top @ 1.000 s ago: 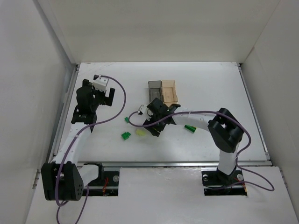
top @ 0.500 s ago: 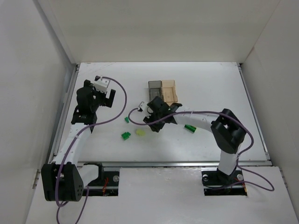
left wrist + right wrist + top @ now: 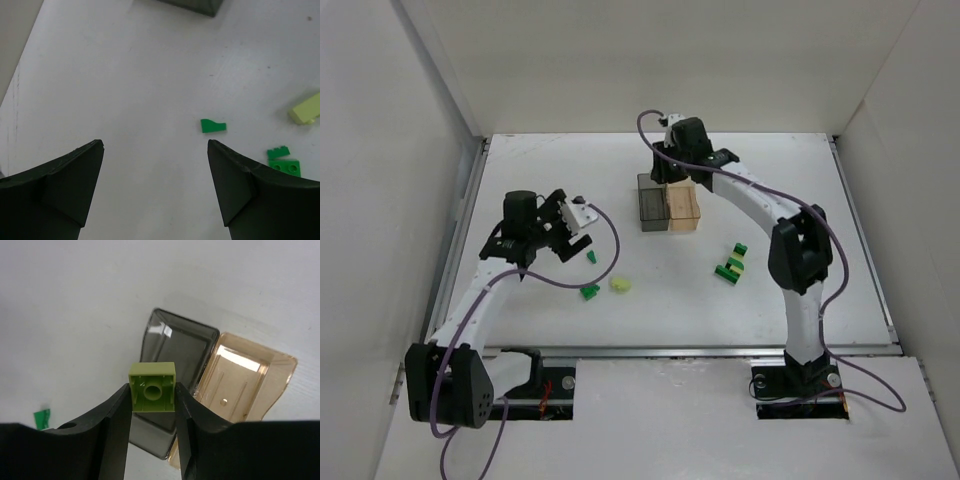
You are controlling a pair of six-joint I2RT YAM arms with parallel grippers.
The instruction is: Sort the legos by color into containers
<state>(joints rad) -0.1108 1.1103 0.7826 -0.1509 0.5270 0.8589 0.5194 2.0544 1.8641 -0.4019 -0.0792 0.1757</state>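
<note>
My right gripper (image 3: 152, 392) is shut on a pale yellow-green lego (image 3: 152, 387) and holds it above the smoky grey container (image 3: 181, 342), next to the joined amber container (image 3: 242, 382). From above, this gripper (image 3: 675, 172) hangs over the back edge of the grey (image 3: 651, 204) and amber (image 3: 684, 204) boxes. Both boxes look empty. My left gripper (image 3: 155, 147) is open and empty above bare table; from above it (image 3: 572, 238) is left of the loose bricks. A green piece (image 3: 213, 125), a green brick (image 3: 285, 165) and a yellow-green brick (image 3: 306, 108) lie ahead to its right.
Two more green legos (image 3: 728, 270) (image 3: 740, 250) lie right of centre. White walls (image 3: 410, 200) enclose the table on the left, back and right. A purple cable (image 3: 605, 240) loops off the left wrist over the table.
The right arm has swung from the table's middle up to the containers, carrying the yellow-green lego. The left arm has turned toward the centre and now faces the loose bricks.
</note>
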